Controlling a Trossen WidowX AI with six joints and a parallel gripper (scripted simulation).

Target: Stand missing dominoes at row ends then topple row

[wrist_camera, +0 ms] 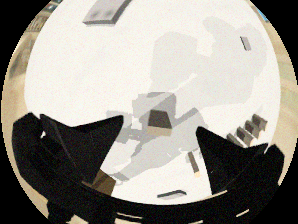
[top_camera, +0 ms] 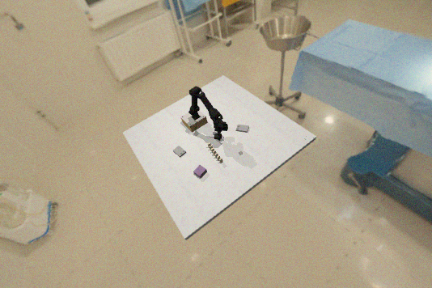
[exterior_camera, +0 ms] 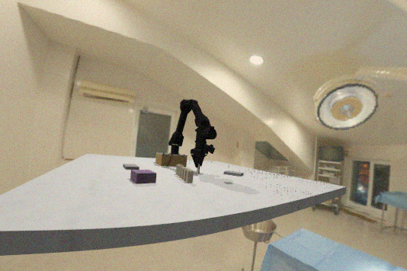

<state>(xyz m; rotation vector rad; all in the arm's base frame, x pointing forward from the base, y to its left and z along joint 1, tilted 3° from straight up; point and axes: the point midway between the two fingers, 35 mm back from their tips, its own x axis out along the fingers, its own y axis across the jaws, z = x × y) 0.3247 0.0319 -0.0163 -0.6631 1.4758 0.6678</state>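
Note:
My gripper is open and points down over a single domino. That domino stands upright between the spread fingers in the wrist view, apart from the row, and nothing grips it. The row of several standing dominoes is beside the gripper; the right finger hides part of it in the wrist view. A small domino lies flat on the table, away from the row.
A purple block lies on the row's other side. One flat grey tile lies on that side too, another grey tile beyond the gripper. The arm's brown base block is behind.

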